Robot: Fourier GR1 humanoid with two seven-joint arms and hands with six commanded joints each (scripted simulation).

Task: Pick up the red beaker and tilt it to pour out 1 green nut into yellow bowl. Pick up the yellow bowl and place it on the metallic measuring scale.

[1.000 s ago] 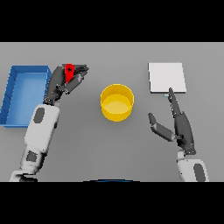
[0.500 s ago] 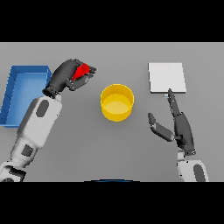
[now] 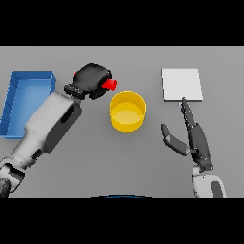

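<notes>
While the left hand (image 3: 91,81) was curled tightly round the red beaker (image 3: 110,85), only a small red part of that beaker showed past the dark fingers, pointing toward the yellow bowl (image 3: 127,111). The beaker was held up off the grey surface (image 3: 119,162), just beside the bowl's upper left rim, and whether it touched the rim could not be told. No nut could be made out in the beaker or in the bowl.

The bowl stood upright near the middle of the surface, its inside a plain yellow. To its right and farther back lay the scale (image 3: 181,84), a flat pale square, well apart from the bowl and with nothing on it.

The right hand (image 3: 194,136) was low on the right side, below the scale, with its fingers straight and stretched toward the scale's near edge and its thumb spread out to the left. It held nothing, and the tip of its longest finger reached close to the scale's front edge.

At the far left sat 1 blue tray (image 3: 10,105), partly covered by the left arm, which crossed over its lower right corner.
</notes>
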